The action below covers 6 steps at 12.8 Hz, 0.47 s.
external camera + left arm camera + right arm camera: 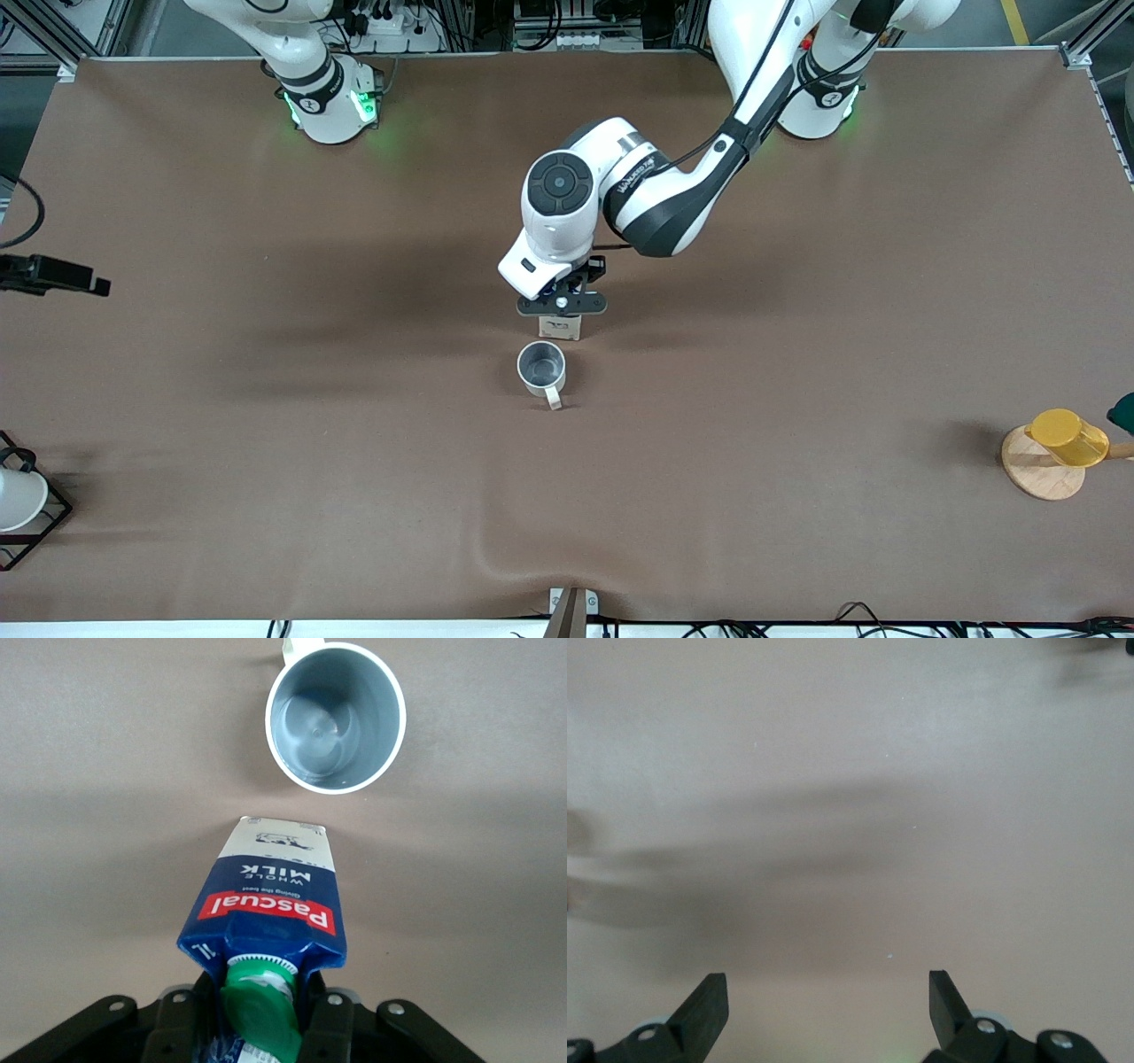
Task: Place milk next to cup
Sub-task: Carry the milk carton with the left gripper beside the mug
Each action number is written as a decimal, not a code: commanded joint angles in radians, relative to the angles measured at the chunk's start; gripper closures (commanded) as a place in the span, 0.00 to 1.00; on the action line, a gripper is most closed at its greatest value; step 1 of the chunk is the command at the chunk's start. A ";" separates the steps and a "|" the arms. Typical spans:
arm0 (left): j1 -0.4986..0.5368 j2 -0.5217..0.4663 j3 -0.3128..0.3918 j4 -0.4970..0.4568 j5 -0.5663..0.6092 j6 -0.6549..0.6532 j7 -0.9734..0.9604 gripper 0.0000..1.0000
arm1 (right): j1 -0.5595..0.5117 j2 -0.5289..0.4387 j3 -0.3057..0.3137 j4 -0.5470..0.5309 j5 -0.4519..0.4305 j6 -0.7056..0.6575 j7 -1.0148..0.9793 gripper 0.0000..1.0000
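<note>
Reaching from its base to mid-table, wrist pointed down, left gripper (562, 306) clamped on the milk (266, 904) at its green cap (260, 1001). Standing on the table (266, 399), just beside the cup (541, 367), slightly farther from the front camera. Mostly hidden under the gripper from the front. Waiting above bare table, right gripper (828, 1001) with fingers apart; arm cut off.

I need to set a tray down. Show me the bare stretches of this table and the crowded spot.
Bare brown table runs from the cup toward the wire-framed white cup, and from it toward the yellow cup. Crowded: mid-table, where the left gripper holds the milk beside the cup. The right gripper waits open.
</note>
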 commanded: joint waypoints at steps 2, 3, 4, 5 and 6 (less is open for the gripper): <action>-0.013 0.026 0.014 0.028 -0.008 0.013 -0.026 0.00 | 0.053 -0.113 0.006 -0.185 -0.027 0.111 0.095 0.00; -0.013 0.015 0.010 0.028 -0.010 0.001 -0.029 0.00 | 0.053 -0.113 0.006 -0.203 -0.027 0.136 0.091 0.00; -0.014 -0.012 0.002 0.028 -0.008 -0.025 -0.029 0.00 | 0.055 -0.105 0.006 -0.202 -0.027 0.141 0.091 0.00; -0.017 -0.042 -0.009 0.028 -0.010 -0.065 -0.032 0.00 | 0.058 -0.099 0.006 -0.181 -0.036 0.141 0.086 0.00; -0.014 -0.093 -0.009 0.029 -0.015 -0.093 -0.032 0.00 | 0.067 -0.074 0.008 -0.121 -0.059 0.130 0.091 0.00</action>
